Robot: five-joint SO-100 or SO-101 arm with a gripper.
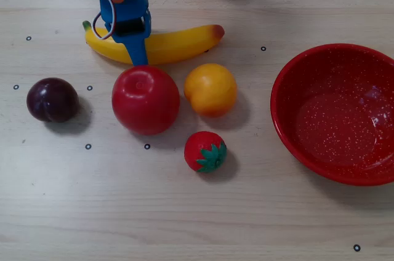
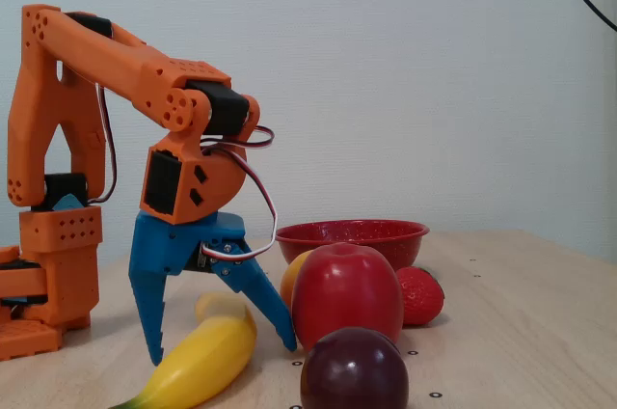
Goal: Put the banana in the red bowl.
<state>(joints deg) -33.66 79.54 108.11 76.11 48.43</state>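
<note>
Wooden table (image 1: 184,212): gripper (image 2: 224,356) (jaws spread) straddles banana (image 1: 178,44).

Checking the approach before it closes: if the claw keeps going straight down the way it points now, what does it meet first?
Most likely the banana: the open claw points down with a finger on either side of it. Below that lies the table.
</note>
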